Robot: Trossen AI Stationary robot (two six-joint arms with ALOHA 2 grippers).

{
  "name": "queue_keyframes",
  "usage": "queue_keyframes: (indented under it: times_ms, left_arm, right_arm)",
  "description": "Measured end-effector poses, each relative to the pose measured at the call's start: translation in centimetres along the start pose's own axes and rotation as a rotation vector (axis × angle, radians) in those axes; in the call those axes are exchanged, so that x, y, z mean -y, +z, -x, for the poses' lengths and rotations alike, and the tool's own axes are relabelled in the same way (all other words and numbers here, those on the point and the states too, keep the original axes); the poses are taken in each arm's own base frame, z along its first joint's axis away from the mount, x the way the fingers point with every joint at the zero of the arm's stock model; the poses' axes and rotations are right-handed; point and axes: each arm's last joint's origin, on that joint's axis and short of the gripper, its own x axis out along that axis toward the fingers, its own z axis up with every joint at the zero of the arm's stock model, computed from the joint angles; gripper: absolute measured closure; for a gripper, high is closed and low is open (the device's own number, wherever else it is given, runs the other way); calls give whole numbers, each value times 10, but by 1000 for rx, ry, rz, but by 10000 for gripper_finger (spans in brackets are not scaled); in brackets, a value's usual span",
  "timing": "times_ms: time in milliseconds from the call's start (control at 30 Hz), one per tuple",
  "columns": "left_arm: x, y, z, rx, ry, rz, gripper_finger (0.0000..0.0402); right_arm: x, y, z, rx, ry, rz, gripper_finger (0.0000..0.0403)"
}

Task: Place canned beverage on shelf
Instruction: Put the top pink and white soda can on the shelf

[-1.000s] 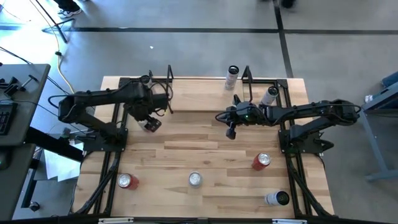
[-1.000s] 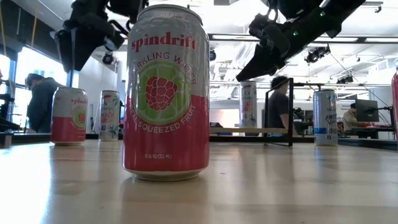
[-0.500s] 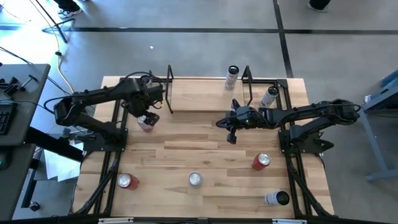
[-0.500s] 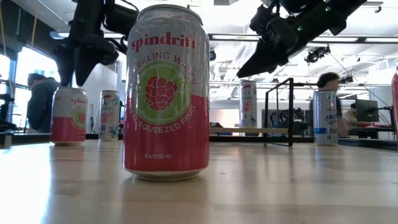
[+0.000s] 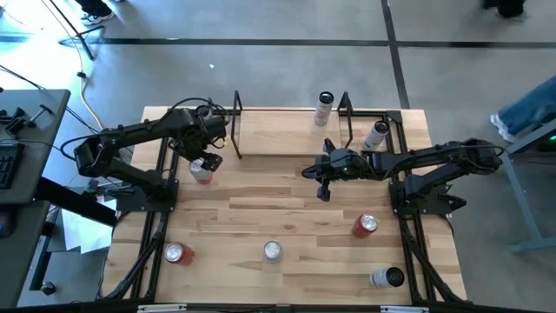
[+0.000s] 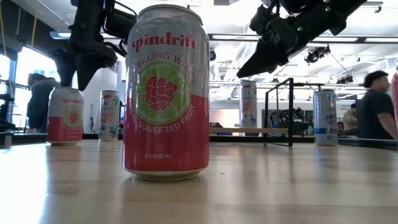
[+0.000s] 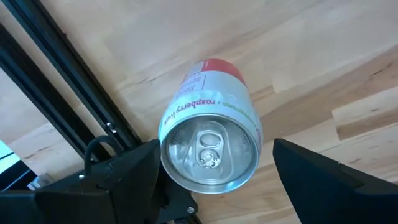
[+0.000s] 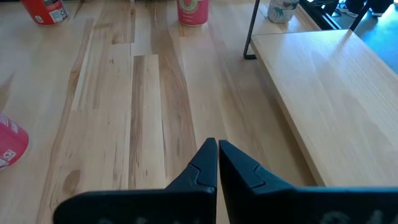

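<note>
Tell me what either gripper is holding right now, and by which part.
Nothing is held. The left gripper is open, its fingers either side of the top of an upright raspberry can, not closed on it. The right gripper is shut and empty above the table.

Bare shelf (image 5: 278,130) board (1 can (image 5: 324,108) behind)

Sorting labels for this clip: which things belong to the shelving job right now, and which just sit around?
In the job:
- left gripper, open around the raspberry can
- shelf

Lying about:
- right gripper, shut, in front of the shelf
- three cans along the near edge
- red can
- two slim cans near the shelf's right frame
</note>
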Motion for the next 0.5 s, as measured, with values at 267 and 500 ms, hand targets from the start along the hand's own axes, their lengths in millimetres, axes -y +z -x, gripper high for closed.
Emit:
queue_keyframes:
  times_ms: [267,500]
  left_arm:
    - [0,-2,0,-9,17,-34,99]
    - [-1,4,-1,5,0,-28,99]
  right_arm:
    - [0,0,0,0,-2,0,403]
    - [0,0,0,0,-1,0,403]
